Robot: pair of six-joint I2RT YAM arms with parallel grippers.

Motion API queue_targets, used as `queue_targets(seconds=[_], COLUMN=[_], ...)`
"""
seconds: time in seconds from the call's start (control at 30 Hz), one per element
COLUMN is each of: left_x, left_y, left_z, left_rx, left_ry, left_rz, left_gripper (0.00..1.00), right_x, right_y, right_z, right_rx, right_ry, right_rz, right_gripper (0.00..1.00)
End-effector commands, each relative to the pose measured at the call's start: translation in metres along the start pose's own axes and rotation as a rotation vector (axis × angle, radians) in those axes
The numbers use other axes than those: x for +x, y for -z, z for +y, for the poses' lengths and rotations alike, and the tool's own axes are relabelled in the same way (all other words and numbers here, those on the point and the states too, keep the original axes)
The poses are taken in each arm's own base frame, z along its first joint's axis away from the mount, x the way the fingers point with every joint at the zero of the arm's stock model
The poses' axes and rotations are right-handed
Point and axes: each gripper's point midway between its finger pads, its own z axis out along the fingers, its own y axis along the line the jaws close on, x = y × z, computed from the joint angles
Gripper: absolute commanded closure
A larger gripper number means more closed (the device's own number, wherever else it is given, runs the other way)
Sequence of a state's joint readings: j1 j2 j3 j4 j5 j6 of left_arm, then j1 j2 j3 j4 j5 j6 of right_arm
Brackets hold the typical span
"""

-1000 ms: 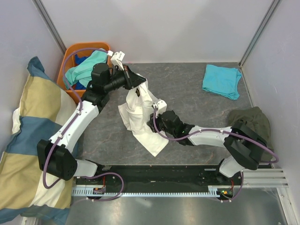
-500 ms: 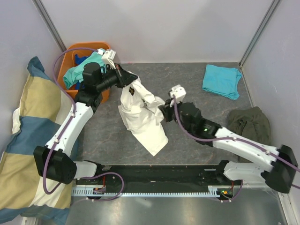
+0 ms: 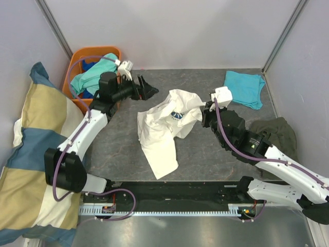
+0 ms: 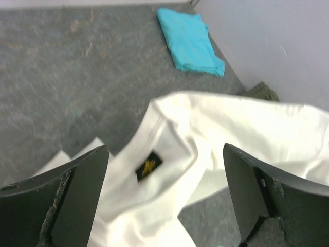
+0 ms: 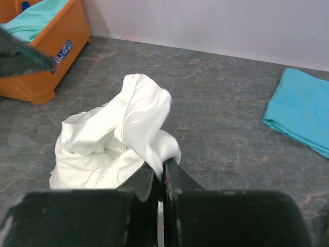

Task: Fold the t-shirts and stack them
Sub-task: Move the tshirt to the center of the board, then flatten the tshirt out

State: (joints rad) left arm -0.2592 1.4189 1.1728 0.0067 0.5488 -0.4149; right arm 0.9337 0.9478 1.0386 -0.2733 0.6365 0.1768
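Observation:
A cream-white t-shirt (image 3: 165,126) hangs crumpled over the grey table, its blue logo facing up. My right gripper (image 3: 204,116) is shut on a fold at the shirt's right edge; the right wrist view shows cloth (image 5: 121,131) pinched between the jaws of the gripper (image 5: 163,168). My left gripper (image 3: 150,88) hangs open, up and left of the shirt. In its wrist view the shirt's collar and black label (image 4: 149,165) show between the wide-apart jaws of the gripper (image 4: 165,150). A folded turquoise t-shirt (image 3: 243,88) lies at the back right. Mint-green and blue t-shirts (image 3: 92,77) fill the orange basket (image 3: 78,55).
A big yellow-and-blue checked pillow (image 3: 33,154) leans along the left side. A dark olive garment (image 3: 275,135) is heaped at the right wall. White walls close the table at the back and both sides.
My left gripper opened and let go of the white shirt, which now hangs from my right gripper. My right gripper, shut on the shirt's edge, pulled it right and toward the back.

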Motion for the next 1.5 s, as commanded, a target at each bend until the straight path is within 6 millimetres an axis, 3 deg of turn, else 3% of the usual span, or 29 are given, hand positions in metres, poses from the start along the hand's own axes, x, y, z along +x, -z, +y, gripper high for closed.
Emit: queue_targets(seconds=[0.0, 0.03, 0.23, 0.33, 0.43, 0.73, 0.9, 1.07, 1.13, 1.2, 1.33, 1.43, 1.47], left_x=[0.036, 0.057, 0.141, 0.173, 0.192, 0.213, 0.210, 0.227, 0.224, 0.224, 0.215, 0.157, 0.157], left_y=[0.020, 0.028, 0.057, 0.067, 0.074, 0.062, 0.040, 0.015, 0.006, -0.001, 0.008, 0.025, 0.040], left_z=[-0.005, -0.004, -0.012, -0.007, 0.002, 0.034, 0.041, 0.058, 0.059, 0.061, 0.059, 0.042, 0.042], left_rx=[0.000, -0.009, -0.038, -0.074, -0.113, -0.209, -0.199, -0.239, -0.231, -0.240, -0.277, -0.310, -0.358], left_ry=[0.053, 0.080, 0.152, 0.180, 0.194, 0.178, 0.153, 0.130, 0.115, 0.121, 0.102, 0.010, 0.001], left_rz=[0.018, 0.044, 0.139, 0.171, 0.179, 0.164, 0.140, 0.204, 0.212, 0.230, 0.260, 0.154, 0.201], left_gripper=[0.00, 0.00, 0.00, 0.00, 0.00, 0.00, 0.00, 0.00, 0.44, 0.98, 0.98, 0.98, 0.98], right_x=[-0.011, -0.010, 0.002, 0.004, 0.006, 0.010, 0.011, 0.008, 0.007, 0.006, 0.004, 0.000, -0.003], right_y=[0.008, 0.007, 0.001, -0.001, -0.002, -0.005, -0.004, -0.001, 0.001, 0.002, 0.005, 0.008, 0.010], right_z=[-0.024, -0.023, -0.021, -0.017, -0.013, -0.006, -0.005, -0.008, -0.009, -0.010, -0.014, -0.022, -0.026], right_rx=[0.106, 0.106, 0.112, 0.098, 0.079, 0.043, 0.038, 0.042, 0.042, 0.043, 0.049, 0.078, 0.097], right_ry=[0.005, 0.010, 0.031, 0.027, 0.023, 0.027, 0.033, 0.031, 0.030, 0.028, 0.034, 0.048, 0.049], right_rz=[-0.035, -0.031, -0.005, -0.001, 0.002, 0.017, 0.022, 0.019, 0.017, 0.016, 0.009, -0.005, -0.014], right_gripper=[1.00, 1.00, 1.00, 1.00, 1.00, 1.00, 1.00, 1.00, 1.00, 1.00, 1.00, 1.00, 1.00])
